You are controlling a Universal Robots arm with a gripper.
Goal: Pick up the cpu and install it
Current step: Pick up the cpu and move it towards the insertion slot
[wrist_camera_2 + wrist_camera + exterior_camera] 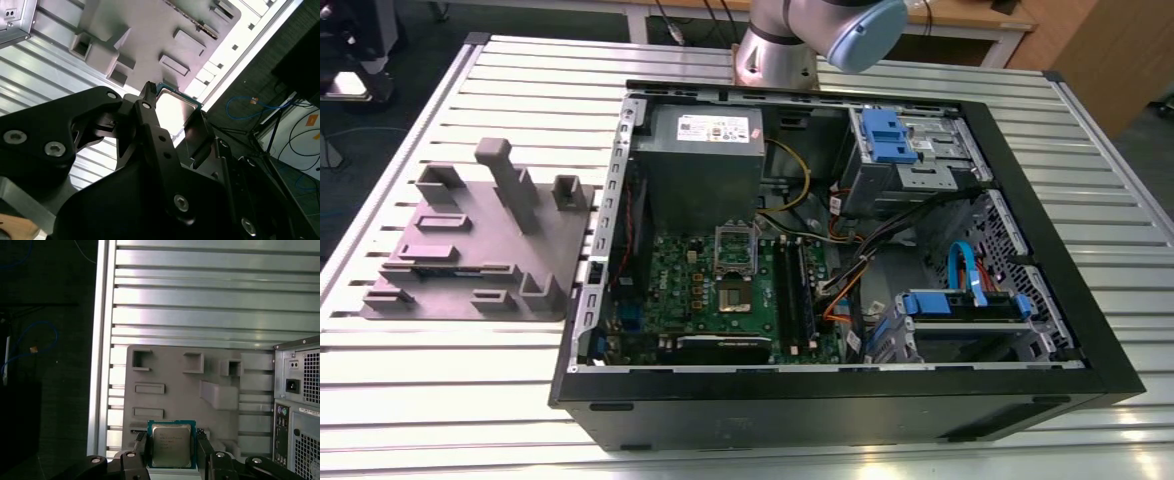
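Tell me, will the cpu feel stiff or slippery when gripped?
Probably stiff: the cpu is a flat plate with a metal top. Likely light, being thin. Its smooth narrow edges between the fingers may slip.

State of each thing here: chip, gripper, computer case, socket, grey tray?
cpu: clamped between the gripper's fingers, lifted off the tray, metal top toward the first wrist camera.
gripper: shut on the cpu, over the tray.
computer case: lying on its side, side panel off, insides exposed.
socket: cover frame looks raised; no chip seated as far as can be seen.
tray: lying flat, at the exterior view's left of the computer case.
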